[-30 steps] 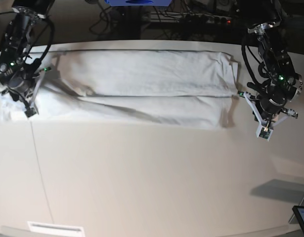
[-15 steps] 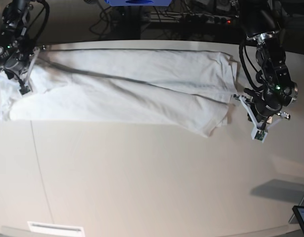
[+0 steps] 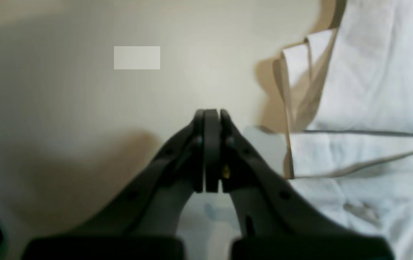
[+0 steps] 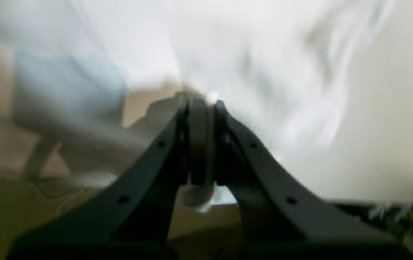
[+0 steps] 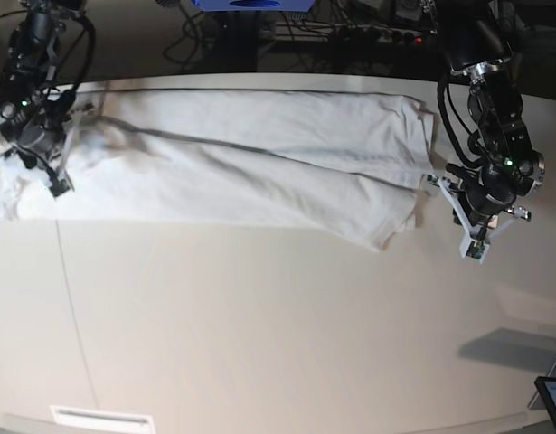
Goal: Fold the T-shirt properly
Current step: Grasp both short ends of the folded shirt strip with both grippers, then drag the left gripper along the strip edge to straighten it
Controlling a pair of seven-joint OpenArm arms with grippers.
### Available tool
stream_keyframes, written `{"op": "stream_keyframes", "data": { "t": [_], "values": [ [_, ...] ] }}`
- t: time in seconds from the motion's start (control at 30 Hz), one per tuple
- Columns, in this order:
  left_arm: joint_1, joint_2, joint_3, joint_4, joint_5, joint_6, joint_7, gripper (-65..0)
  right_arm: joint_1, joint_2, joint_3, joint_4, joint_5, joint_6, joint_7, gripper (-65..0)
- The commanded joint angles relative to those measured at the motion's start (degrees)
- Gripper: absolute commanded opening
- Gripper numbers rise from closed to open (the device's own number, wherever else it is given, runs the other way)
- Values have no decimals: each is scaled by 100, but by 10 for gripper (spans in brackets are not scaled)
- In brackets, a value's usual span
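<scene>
Soft, light T-shirt (image 5: pixel 250 167) slumps; I'd pinch its hemmed corners. My left hand (image 3: pixel 211 115) is pressed together empty at its three o'clock end; my right hand (image 4: pixel 201 103) is pinching cloth at nine.

You see the right gripper (image 4: pixel 202 108) with its dark jaws pressed together, a bit of white cloth between them. The blurred white T-shirt (image 4: pixel 249 57) fills the view beyond.

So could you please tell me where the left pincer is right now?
In the base view the left pincer sits at the right, shut and empty over the bare table, just off the T-shirt's right end.
</scene>
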Motion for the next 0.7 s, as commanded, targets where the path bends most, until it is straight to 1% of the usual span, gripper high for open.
{"op": "stream_keyframes", "data": {
  "t": [0.0, 0.07, 0.17, 0.37, 0.47, 0.53, 0.57, 0.6, 0.63, 0.67],
  "values": [
    [-94, -78, -18, 95, -13, 38, -88, -650, 59, 48, -99, 104, -45, 10, 6, -649],
    [-76, -78, -18, 95, -13, 38, -88, -650, 174, 48, -354, 104, -45, 10, 6, -649],
    [-41, -78, -44, 103, -13, 38, -88, -650, 270, 48, -547, 86, -54, 10, 15, -649],
    [-85, -87, -53, 121, -13, 38, -88, -650, 481, 48, -521, 33, -63, 10, 58, -649],
    [-103, -87, -53, 218, -13, 38, -88, -650, 525, 30, -512, -81, -423, 10, 85, -647],
    [-191, -78, -27, 376, -22, 29, -88, -650, 552, 22, -512, -187, -661, 10, 278, -646],
    [-217, -43, -27, 464, -31, 29, -88, -648, 560, 22, -512, -248, -722, 10, 349, -634],
    [-226, 1, -53, 561, -75, 29, -88, -647, 560, 22, -512, -301, -740, 10, 375, -606],
    [-261, 18, -62, 640, -171, 29, -88, -645, 569, 22, -503, -354, -740, 10, 366, -570],
    [-331, 18, -62, 710, -329, 29, -62, -633, 569, 22, -503, -398, -740, 10, 349, -512]
  ]
}}
